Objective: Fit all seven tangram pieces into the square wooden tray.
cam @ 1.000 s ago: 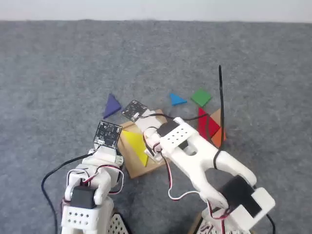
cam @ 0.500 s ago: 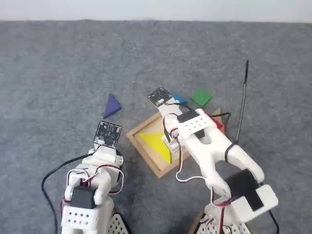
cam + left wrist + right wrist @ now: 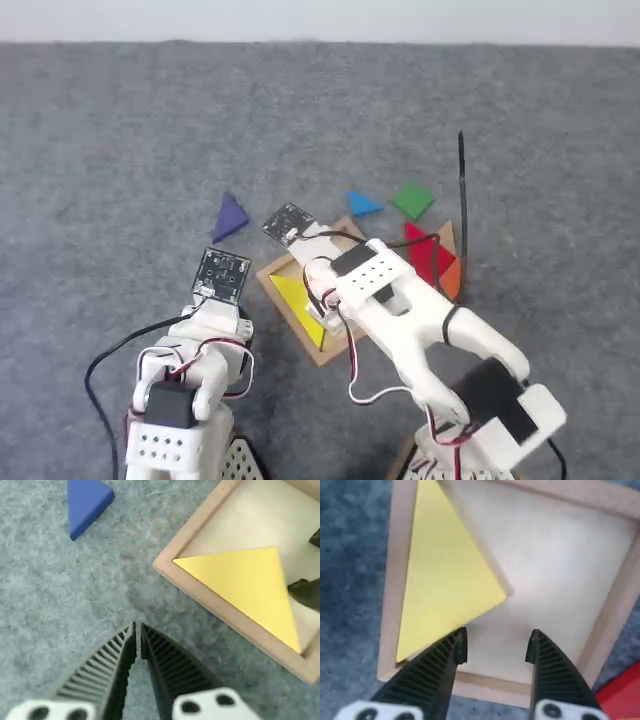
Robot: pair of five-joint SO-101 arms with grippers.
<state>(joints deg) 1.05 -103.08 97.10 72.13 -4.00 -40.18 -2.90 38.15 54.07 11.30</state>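
Observation:
The square wooden tray [image 3: 402, 570] holds a yellow triangle [image 3: 445, 590] along one wall. My right gripper [image 3: 497, 642] hangs open just above the tray floor, one fingertip at the yellow triangle's edge, nothing between the fingers. My left gripper [image 3: 137, 627] is shut and empty over the carpet, a little short of the tray's [image 3: 195, 535] corner. From above, the right arm [image 3: 375, 280] covers much of the tray [image 3: 285, 265]. Outside lie a dark blue triangle [image 3: 232, 215], a light blue triangle [image 3: 363, 205], a green square [image 3: 412, 200], a red triangle [image 3: 428, 255] and an orange piece [image 3: 450, 280].
Grey carpet covers the whole table. A black cable [image 3: 462, 200] rises from the right arm beside the red triangle. The left arm [image 3: 190, 380] stands at the near left. Open carpet stretches to the far side and to the left.
The right arm swung to the right half a second ago and has come back left over the tray. The tray has shifted slightly. The left arm has stayed still.

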